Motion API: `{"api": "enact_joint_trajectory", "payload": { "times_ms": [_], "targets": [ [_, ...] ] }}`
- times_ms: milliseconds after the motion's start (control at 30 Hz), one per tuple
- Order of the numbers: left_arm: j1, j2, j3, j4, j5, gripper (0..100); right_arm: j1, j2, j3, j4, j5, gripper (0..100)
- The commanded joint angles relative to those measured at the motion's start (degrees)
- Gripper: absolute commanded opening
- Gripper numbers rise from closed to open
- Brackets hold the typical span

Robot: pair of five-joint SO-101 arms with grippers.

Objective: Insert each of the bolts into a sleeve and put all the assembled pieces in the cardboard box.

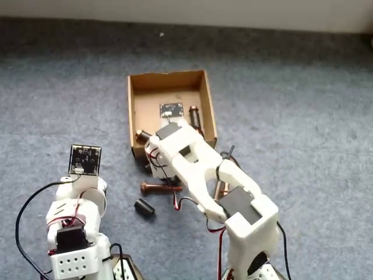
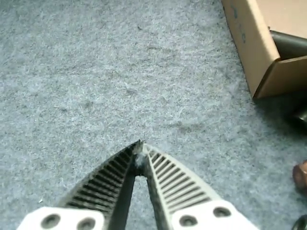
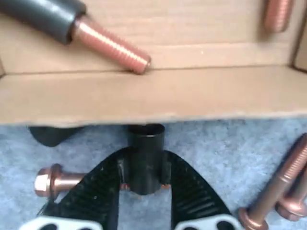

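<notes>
My right gripper (image 3: pixel 145 162) is shut on a black sleeve (image 3: pixel 146 140) held upright. It hangs just outside the near wall of the cardboard box (image 3: pixel 144 96) (image 1: pixel 134 105). Inside the box lies a sleeve with a bolt's thread sticking out (image 3: pixel 108 44), and a second thread (image 3: pixel 278 14) shows farther along. One loose bolt (image 3: pixel 53 181) (image 1: pixel 160 187) lies on the carpet beside the gripper, and two more (image 3: pixel 280 189) on its other side. My left gripper (image 2: pixel 139 147) (image 1: pixel 85 160) is shut and empty over bare carpet, left of the box.
A spare black sleeve (image 1: pixel 144 207) lies on the grey carpet near the loose bolt. The box's corner (image 2: pixel 264 57) and a copper bolt head (image 2: pixel 301 175) sit at the edge of the left wrist view. Open carpet surrounds the left arm.
</notes>
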Motion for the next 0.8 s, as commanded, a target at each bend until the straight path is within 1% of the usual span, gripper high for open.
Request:
{"api": "enact_joint_trajectory", "payload": {
  "times_ms": [0, 133, 233, 333, 433, 667, 767],
  "targets": [
    [1.0, -0.5, 0.7, -1.1, -0.6, 1, 1.3, -13.8, -1.5, 3.4, 2.8, 0.5],
    [1.0, -0.5, 0.7, -1.0, -0.6, 1, 4.9, -26.0, 3.4, 4.7, 5.8, 0.5],
    [1.0, -0.5, 0.7, -0.9, -0.6, 1, 9.2, -33.4, 8.1, 4.4, 8.4, 0.5],
    [1.0, -0.5, 0.7, -0.9, -0.6, 1, 13.4, -40.0, 13.9, 3.2, 8.9, 0.5],
    [1.0, -0.5, 0.6, -0.9, -0.6, 1, 17.1, -46.5, 20.7, 0.8, 8.9, 0.5],
    [1.2, -0.5, 0.0, -0.9, -0.6, 1, 29.0, -62.9, 37.3, -7.0, 9.0, 0.5],
    [1.4, -0.5, -0.7, -0.8, -0.6, 1, 32.0, -67.8, 44.0, -10.2, 12.0, 0.5]
  ]
}}
